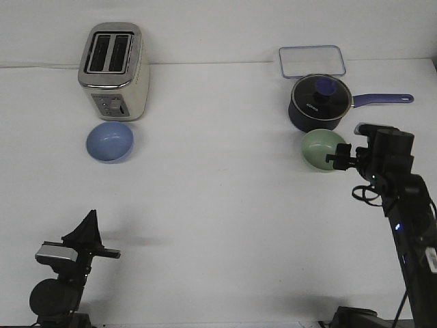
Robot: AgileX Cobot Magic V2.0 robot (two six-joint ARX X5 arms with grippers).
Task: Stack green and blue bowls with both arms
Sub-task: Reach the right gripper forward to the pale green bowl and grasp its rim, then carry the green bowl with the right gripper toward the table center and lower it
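Here, in the front view, the green bowl (322,149) is being approached by the right gripper (339,158), whose fingertips are sitting at the bowl's right rim, touching it or just beside it; which of the two cannot be told. The bowl is lying to the left of the fingers and slightly farther away, so a short reach leftward is being called for, judging from this one view. How far the fingers are parted cannot be told, since they are being seen end-on as a dark cluster, and nothing is being shown clearly held between them.

The blue bowl (110,141) is resting on the far left of the table (218,225), just in front of the toaster (113,70) and well apart from the green one. The left gripper (89,225) is being held low at the near left edge, pointing up and away, well short of the blue bowl; its opening cannot be told either. Being round, neither bowl is offering a long axis, so a rim pinch from any side is likely to serve.

Both bowls are looking smooth, matte and shallow, of equal size. A dark saucepan (319,102) with a glass lid and purple handle is standing just behind the green bowl, nearly touching it, and a clear lidded box (312,60) is lying beyond that. The toaster is appearing cream-sided with a shiny metal top.
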